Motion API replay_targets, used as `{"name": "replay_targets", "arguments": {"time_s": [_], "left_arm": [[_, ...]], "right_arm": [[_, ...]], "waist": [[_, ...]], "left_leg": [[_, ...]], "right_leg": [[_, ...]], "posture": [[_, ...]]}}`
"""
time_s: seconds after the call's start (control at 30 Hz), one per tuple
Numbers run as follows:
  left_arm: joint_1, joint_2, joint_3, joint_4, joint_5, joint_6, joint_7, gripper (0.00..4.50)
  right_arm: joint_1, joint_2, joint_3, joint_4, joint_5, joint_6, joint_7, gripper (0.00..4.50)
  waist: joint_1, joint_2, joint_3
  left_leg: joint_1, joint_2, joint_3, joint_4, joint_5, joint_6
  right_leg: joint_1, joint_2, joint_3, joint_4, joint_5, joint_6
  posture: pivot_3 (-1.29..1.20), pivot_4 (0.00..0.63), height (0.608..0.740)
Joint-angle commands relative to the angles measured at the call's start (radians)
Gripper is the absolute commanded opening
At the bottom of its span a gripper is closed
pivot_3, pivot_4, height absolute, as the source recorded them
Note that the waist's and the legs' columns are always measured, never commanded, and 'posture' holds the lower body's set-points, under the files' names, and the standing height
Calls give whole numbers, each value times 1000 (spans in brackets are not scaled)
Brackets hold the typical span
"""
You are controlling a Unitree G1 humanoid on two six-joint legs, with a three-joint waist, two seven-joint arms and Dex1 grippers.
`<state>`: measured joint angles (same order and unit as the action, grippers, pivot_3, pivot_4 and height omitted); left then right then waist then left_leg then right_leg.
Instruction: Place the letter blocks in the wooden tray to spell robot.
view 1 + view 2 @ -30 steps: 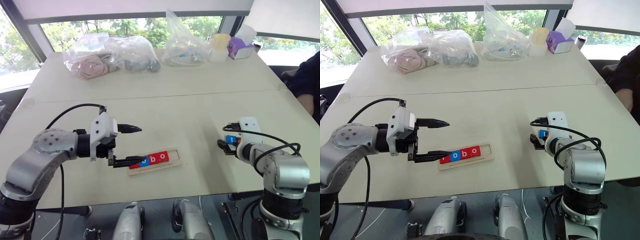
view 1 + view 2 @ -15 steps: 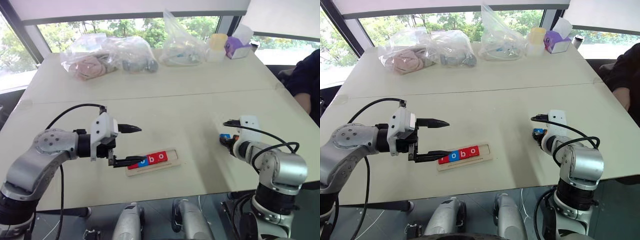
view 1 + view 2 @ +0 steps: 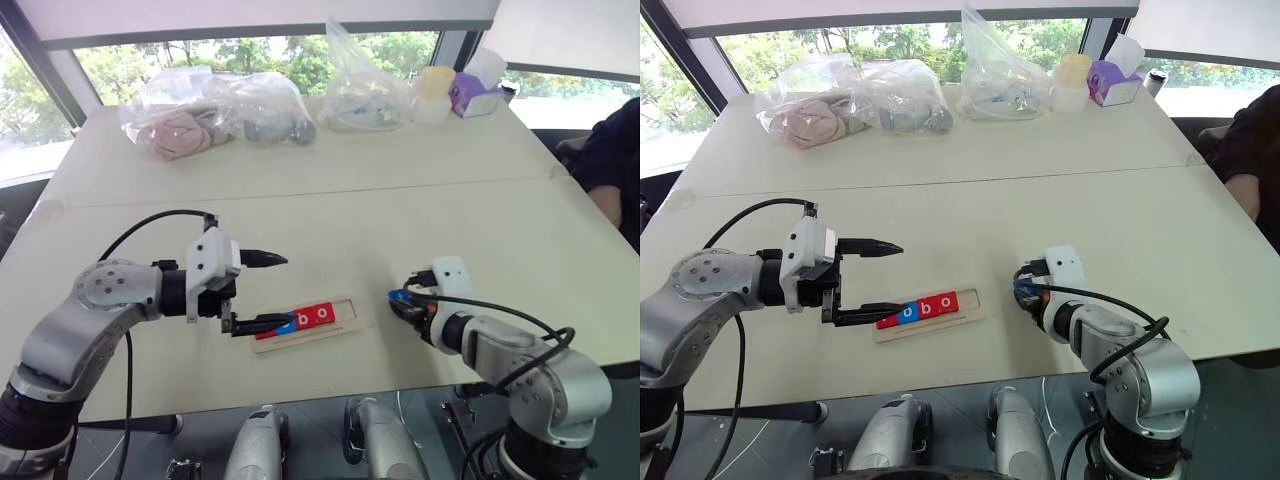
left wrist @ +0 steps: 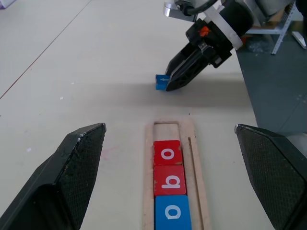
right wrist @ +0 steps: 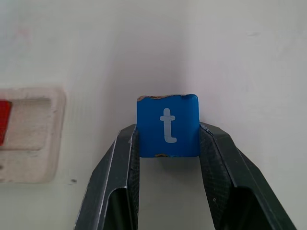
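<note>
The right gripper (image 5: 168, 139), now clamped on the blue "t" block (image 5: 167, 125), has swung in beside the wooden tray (image 3: 345, 326), so its empty end slot can be filled while the left gripper (image 3: 268, 290) stays spread wide.

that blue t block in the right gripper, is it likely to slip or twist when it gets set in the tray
The blue t block looks stiff and light: a small flat tile that keeps its shape between the right gripper fingers. They pinch only its lower side edges, so it could pivot if a corner catches. The wooden tray slot looks barely wider than a tile, so catching seems plausible.
</note>
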<state>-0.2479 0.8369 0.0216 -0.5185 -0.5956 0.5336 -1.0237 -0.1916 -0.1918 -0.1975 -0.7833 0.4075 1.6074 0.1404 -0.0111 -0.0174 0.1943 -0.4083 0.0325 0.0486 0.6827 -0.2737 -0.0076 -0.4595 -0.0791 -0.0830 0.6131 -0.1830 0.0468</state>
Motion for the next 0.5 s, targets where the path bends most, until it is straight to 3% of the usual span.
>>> {"name": "replay_targets", "arguments": {"time_s": [0.03,0.23,0.33,0.43,0.47,0.5], "left_arm": [[1,9,22,-16,2,-19,-4,4500],[-2,11,20,-14,4,-19,-3,4500],[-1,11,21,-13,4,-19,-4,4500],[-3,10,19,-12,4,-20,-4,4500],[-5,9,17,-10,5,-20,-4,4500],[-6,8,16,-9,6,-21,-4,4500]], "right_arm": [[3,-23,-9,-37,66,7,-31,1141],[9,-80,-11,-32,165,7,-64,1141],[5,-140,3,-40,221,7,-62,2530],[-42,-267,18,-38,312,7,14,4113],[-79,-318,16,-31,343,7,58,4422],[-129,-388,21,-19,356,7,113,4422]], "waist": [[0,0,0],[0,0,0],[0,0,0],[0,0,1],[0,1,1],[-1,1,1]], "left_leg": [[0,0,0,0,0,0],[0,0,0,0,0,0],[0,0,0,0,0,0],[0,0,0,0,0,0],[0,0,0,0,0,0],[0,0,0,0,0,0]], "right_leg": [[0,0,0,0,0,0],[0,0,0,0,0,0],[0,0,0,0,0,0],[0,0,0,-1,0,0],[0,-1,0,-1,0,0],[0,-1,0,-1,0,0]], "posture": [[0,150,740],[0,150,740],[0,150,740],[0,150,740],[0,150,740],[0,150,740]]}}
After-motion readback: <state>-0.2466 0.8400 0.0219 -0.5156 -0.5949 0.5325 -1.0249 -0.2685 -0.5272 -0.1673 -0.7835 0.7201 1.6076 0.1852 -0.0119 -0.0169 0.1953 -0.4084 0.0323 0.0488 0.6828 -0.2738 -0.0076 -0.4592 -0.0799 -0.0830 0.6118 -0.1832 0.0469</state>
